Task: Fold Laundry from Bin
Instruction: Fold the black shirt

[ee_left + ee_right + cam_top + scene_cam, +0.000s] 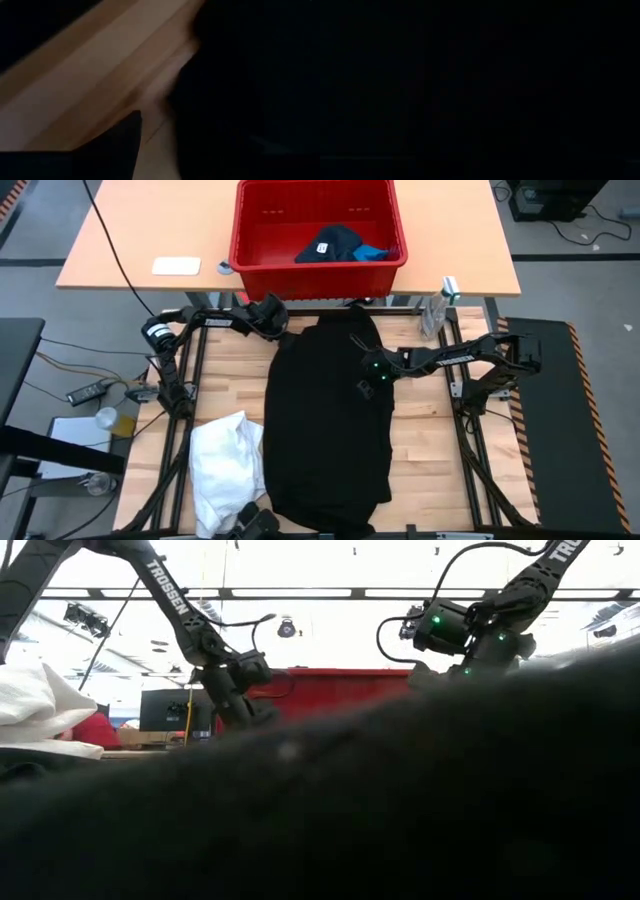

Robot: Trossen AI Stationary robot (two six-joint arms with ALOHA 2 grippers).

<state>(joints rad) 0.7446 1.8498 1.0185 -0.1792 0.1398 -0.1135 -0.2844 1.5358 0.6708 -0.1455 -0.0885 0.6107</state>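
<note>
Your left gripper (268,318) sits at the far left corner of the black garment (330,430), just short of the bin (250,255). Its fingers are about half open and closing, but you cannot tell whether they hold cloth: the left wrist view shows only one dark finger over bare wood beside the black garment's edge.

The black garment lies spread down the table centre, its long axis running 12 to 6 o'clock. From the left gripper, its bulk lies toward 5 o'clock. The white garment (228,465) lies crumpled at the black garment's 8 o'clock, touching its edge.

Your right gripper (368,372) rests on the black garment's upper half; its fingers are hidden, so its state cannot be told.

In the bin at 12 o'clock remain the navy garment (335,240) with a white tag (322,248), too small to read, and the blue garment (372,252).

The low view shows "TROSSEN" lettering (166,588) on the left arm.
</note>
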